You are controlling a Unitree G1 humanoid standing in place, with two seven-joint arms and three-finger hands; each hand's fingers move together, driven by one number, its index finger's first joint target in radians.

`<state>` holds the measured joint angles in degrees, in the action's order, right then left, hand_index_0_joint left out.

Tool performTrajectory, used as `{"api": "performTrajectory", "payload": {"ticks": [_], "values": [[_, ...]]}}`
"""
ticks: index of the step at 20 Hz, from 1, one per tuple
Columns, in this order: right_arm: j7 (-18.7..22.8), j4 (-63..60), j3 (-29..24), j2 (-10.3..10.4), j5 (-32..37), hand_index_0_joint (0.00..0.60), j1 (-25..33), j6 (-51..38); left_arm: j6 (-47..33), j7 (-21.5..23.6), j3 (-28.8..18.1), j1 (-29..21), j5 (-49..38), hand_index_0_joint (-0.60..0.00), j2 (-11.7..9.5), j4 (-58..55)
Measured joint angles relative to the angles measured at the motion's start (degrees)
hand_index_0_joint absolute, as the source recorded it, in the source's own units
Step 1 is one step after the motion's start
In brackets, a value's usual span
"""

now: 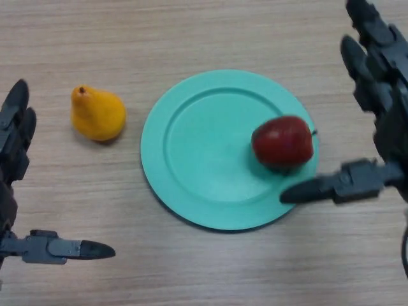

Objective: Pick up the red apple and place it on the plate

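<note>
The red apple (283, 141) sits on the right part of the teal plate (197, 153), near its rim. My right hand (382, 95) is at the right edge of the view, open, with its fingers straight above and to the right of the apple and its thumb (331, 185) stretched out just below the apple, apart from it. My left hand (14, 140) is at the left edge, open and empty, with its thumb (64, 248) pointing right over the table.
A yellow pear (97, 113) lies on the wooden table (204, 32) left of the plate, between the plate and my left hand.
</note>
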<state>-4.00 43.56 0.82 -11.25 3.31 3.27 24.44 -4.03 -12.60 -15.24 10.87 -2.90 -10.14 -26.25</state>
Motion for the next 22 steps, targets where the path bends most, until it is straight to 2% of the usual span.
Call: {"api": "performTrajectory", "payload": {"ticks": [4, 6, 8, 10, 22], "values": [[-0.3, 4.7, -0.6, -0.3, 1.6, 0.000, -6.0, -0.1, 3.2, -0.1, 0.1, 0.9, -0.4, 0.000, 0.2, -3.9], [-0.3, 5.0, -0.6, -0.3, 1.6, 0.000, -7.2, -0.2, 3.4, -1.0, 0.2, 0.9, -0.4, 0.000, 0.2, -5.5], [-0.3, 6.3, -1.4, -0.3, 1.6, 0.000, -7.0, -0.2, 4.5, -1.0, 1.8, 1.2, -0.4, 0.000, 0.2, -6.4], [-0.3, 7.1, -1.9, -0.3, 1.6, 0.000, -7.0, -0.3, 10.1, -1.0, 2.7, 1.7, -2.8, 0.000, 0.3, -10.3], [-1.6, 8.4, -1.5, -0.3, 1.6, 0.000, -5.9, 0.6, 11.1, -1.0, 2.3, 2.3, -2.7, 0.000, 0.3, -12.6]]}}
